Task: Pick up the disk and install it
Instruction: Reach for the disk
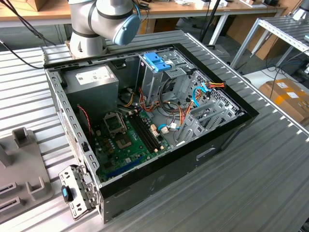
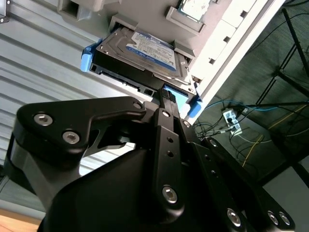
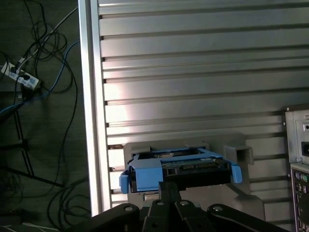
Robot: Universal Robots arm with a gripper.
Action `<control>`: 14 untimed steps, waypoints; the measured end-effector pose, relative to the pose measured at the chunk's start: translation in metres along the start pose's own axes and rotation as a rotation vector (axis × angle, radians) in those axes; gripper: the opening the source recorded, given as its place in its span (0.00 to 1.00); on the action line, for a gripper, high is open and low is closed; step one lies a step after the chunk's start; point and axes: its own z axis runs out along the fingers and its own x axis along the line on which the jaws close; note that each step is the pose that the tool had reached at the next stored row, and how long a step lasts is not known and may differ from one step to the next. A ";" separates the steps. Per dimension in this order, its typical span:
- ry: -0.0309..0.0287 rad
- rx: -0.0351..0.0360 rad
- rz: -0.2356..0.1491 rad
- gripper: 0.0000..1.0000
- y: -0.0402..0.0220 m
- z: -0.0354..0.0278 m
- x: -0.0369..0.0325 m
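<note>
The disk [image 2: 140, 53] stands upright in a grey holder [image 3: 237, 153] on the ribbed desk [image 3: 193, 72], well apart from the open computer case [image 1: 217, 145]. The gripper [image 2: 166, 96] appears pressed nearly together, pinching the disk's blue end tab. To do this well, keep the pinch centred on the tab and draw straight up out of the holder, so the carrier rails don't bind
</note>
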 end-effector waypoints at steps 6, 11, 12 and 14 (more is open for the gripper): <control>0.0006 0.0004 -0.023 0.11 0.0003 0.0032 0.0047; 0.0025 0.0003 -0.034 0.11 0.0000 0.0084 0.0069; 0.0031 0.0003 -0.036 0.11 0.0000 0.0090 0.0070; 0.0044 0.0010 -0.039 0.11 0.0000 0.0097 0.0073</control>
